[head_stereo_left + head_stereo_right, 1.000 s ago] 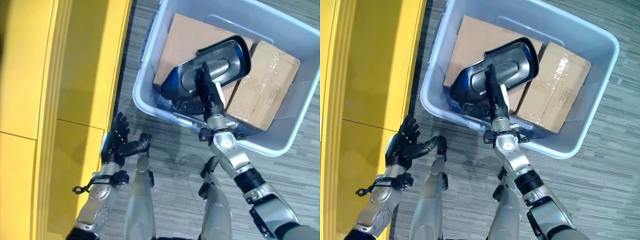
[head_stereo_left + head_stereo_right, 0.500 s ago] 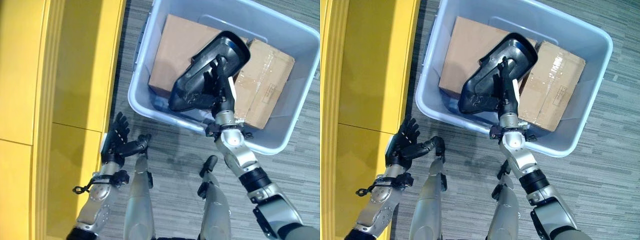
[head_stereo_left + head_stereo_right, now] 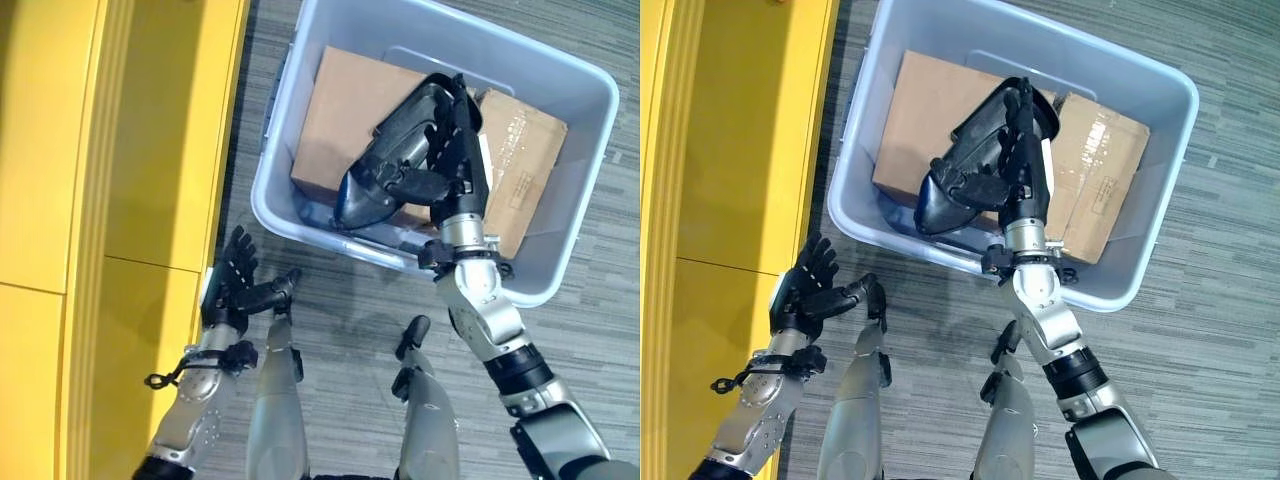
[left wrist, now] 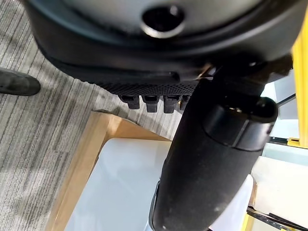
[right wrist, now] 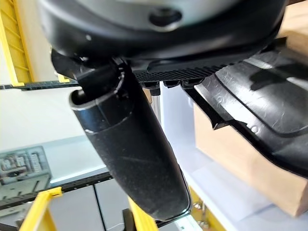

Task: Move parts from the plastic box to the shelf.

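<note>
A black moulded part (image 3: pixel 395 160), shaped like a car mirror housing, lies on the cardboard boxes inside the grey plastic box (image 3: pixel 290 228). My right hand (image 3: pixel 456 165) is open above it, with the fingers stretched over its back and the thumb crossing its lower side. The same part (image 5: pixel 262 108) shows in the right wrist view, just past the fingers. My left hand (image 3: pixel 236 285) hangs open over the floor beside the yellow shelf (image 3: pixel 150 150) and holds nothing.
Two cardboard boxes lie inside the plastic box: a larger one (image 3: pixel 340 110) on the left and a taped one (image 3: pixel 525 165) on the right. Grey striped carpet (image 3: pixel 350 320) runs between the box and the shelf.
My right hand has risen off the black part, which has turned but still lies in the box. The left hand has stayed where it was.
</note>
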{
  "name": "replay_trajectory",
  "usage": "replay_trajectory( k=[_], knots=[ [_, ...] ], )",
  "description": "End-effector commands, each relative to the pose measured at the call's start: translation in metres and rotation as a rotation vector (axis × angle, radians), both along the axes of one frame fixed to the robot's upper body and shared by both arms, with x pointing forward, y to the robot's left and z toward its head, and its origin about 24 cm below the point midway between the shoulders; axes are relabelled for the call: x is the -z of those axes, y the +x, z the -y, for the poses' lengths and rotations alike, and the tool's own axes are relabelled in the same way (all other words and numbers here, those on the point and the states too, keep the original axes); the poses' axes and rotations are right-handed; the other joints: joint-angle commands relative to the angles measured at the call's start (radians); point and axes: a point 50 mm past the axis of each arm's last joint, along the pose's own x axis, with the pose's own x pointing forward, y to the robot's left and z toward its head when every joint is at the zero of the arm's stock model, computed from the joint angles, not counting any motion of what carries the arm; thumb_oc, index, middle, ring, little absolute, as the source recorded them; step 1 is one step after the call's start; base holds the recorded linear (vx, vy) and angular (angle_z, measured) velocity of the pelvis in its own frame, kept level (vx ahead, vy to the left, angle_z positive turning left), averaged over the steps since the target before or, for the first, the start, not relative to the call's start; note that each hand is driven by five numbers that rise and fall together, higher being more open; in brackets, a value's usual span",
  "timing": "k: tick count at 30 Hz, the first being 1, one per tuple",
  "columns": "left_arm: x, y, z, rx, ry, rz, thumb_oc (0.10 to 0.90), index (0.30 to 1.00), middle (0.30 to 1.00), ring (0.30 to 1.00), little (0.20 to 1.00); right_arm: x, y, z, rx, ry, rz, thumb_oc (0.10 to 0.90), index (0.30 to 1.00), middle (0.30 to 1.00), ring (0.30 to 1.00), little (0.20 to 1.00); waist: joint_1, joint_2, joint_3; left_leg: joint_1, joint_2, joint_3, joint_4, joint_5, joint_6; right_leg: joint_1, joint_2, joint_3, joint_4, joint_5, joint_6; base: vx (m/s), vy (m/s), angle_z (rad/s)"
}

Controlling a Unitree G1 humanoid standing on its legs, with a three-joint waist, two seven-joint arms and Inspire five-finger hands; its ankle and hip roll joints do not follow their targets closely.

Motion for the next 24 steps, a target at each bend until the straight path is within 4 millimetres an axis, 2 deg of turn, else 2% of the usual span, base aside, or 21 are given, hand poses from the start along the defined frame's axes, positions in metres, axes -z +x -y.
replay_trajectory(
  k=[1,8,12,18,21,22,23,24],
  knots=[
    [-0.034,-0.005,-0.003,-0.006,0.027,0.171,0.9,1.0,1.0,1.0,1.0,-0.071,-0.029,0.007,-0.048,0.099,0.381,0.9,1.0,1.0,1.0,1.0,0.007,-0.049,-0.017,0.137,0.08,0.063,0.022,-0.097,-0.062,0.065,-0.036,-0.01,0.02,0.023,0.02,0.0,0.0,0.0],
    [-0.036,-0.005,-0.005,-0.01,0.025,0.179,0.9,1.0,1.0,1.0,1.0,-0.081,-0.032,0.007,-0.042,0.064,0.422,0.9,1.0,1.0,1.0,1.0,0.007,-0.059,-0.017,0.168,0.083,0.063,0.016,-0.094,-0.06,0.089,-0.033,-0.007,0.022,0.023,0.019,0.0,0.0,0.0],
    [-0.038,-0.005,-0.006,-0.01,0.031,0.186,0.9,1.0,1.0,1.0,1.0,-0.091,-0.03,0.008,-0.006,-0.012,0.452,0.9,1.0,1.0,1.0,1.0,0.009,-0.064,-0.017,0.185,0.086,0.066,0.016,-0.099,-0.061,0.103,-0.032,-0.006,0.026,0.016,0.019,0.0,0.0,0.0],
    [-0.043,-0.007,-0.011,-0.011,0.046,0.218,0.9,1.0,1.0,1.0,1.0,-0.118,-0.021,0.013,0.141,-0.356,0.526,0.9,1.0,1.0,1.0,1.0,0.019,-0.074,-0.017,0.19,0.089,0.064,0.016,-0.098,-0.064,0.11,-0.028,-0.012,0.025,0.013,0.018,0.0,0.0,0.0],
    [-0.045,-0.01,-0.014,-0.006,0.046,0.232,0.9,1.0,1.0,1.0,1.0,-0.136,-0.016,0.012,0.194,-0.64,0.57,0.9,1.0,1.0,1.0,1.0,0.027,-0.08,-0.017,0.181,0.091,0.063,0.015,-0.091,-0.065,0.102,-0.024,-0.015,0.023,0.018,0.016,0.0,-0.012,-0.02],
    [-0.045,-0.01,-0.014,-0.006,0.046,0.23,0.9,1.0,1.0,1.0,1.0,-0.135,-0.016,0.011,0.193,-0.64,0.568,0.9,1.0,1.0,1.0,1.0,0.027,-0.079,-0.017,0.185,0.092,0.063,0.015,-0.095,-0.067,0.105,-0.024,-0.015,0.025,0.013,0.018,0.01,-0.022,-0.04],
    [-0.045,-0.012,-0.015,-0.004,0.042,0.235,0.9,1.0,1.0,1.0,1.0,-0.138,-0.014,0.012,0.21,-0.746,0.574,0.9,1.0,1.0,1.0,1.0,0.032,-0.08,-0.017,0.183,0.094,0.063,0.014,-0.093,-0.068,0.104,-0.022,-0.016,0.023,0.014,0.019,0.0,0.0,0.0],
    [-0.045,-0.012,-0.015,-0.005,0.04,0.236,0.9,1.0,1.0,1.0,1.0,-0.139,-0.013,0.011,0.209,-0.747,0.575,0.9,1.0,1.0,1.0,1.0,0.031,-0.079,-0.017,0.182,0.094,0.062,0.014,-0.093,-0.068,0.104,-0.022,-0.016,0.023,0.014,0.019,0.0,0.0,0.0]
  ],
)
